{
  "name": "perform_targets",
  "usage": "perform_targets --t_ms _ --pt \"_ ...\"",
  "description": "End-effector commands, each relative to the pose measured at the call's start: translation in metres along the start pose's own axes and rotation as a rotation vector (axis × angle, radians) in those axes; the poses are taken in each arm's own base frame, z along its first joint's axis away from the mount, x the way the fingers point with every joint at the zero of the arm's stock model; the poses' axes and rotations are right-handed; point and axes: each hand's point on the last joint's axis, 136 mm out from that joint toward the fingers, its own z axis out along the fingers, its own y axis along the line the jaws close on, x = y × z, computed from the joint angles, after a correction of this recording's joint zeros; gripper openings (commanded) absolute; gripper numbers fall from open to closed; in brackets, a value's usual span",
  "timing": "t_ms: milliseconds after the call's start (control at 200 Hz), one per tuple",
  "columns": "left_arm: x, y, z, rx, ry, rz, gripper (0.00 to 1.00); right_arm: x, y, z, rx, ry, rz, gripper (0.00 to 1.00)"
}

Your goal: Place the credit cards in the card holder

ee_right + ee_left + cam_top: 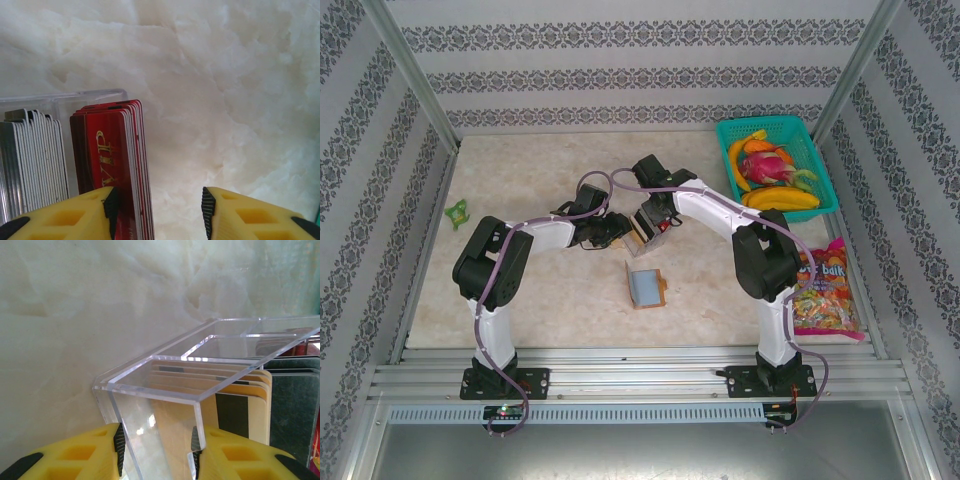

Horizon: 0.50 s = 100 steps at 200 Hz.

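My left gripper (pixel 157 447) is part open around the near wall of a small clear plastic box (pixel 165 385). In the box stand tan credit cards (pixel 200 382) and, to their right, black ones (pixel 295 410). My right gripper (pixel 157 205) is open over the same box (pixel 65 97). A stack of red credit cards (pixel 112 160) stands against its left pad, and the right pad is well apart from them. Pale grey cards (pixel 35 160) fill the compartment beside the red ones. The orange-tan card holder (pixel 647 287) lies on the table just in front of both grippers (pixel 630 228).
A teal basket (pixel 765 122) of fruit stands at the back right. A bright candy bag (pixel 825 290) lies along the right edge. A small green toy (pixel 457 212) sits at the far left. Patterned walls enclose the marble-look table (pixel 550 300).
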Motion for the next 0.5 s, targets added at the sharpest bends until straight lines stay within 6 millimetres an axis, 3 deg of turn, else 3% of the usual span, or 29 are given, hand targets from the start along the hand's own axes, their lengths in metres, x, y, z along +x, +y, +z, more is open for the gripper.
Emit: perform_targets --t_ms 0,495 --pt "0.0163 0.0188 0.0097 -0.060 0.055 0.000 0.41 -0.0086 -0.0159 -0.0206 0.055 -0.029 0.019 0.49" --pt "0.0159 0.0162 0.0087 -0.056 0.053 0.004 0.41 -0.0126 -0.0143 -0.0269 0.047 -0.040 0.015 0.42"
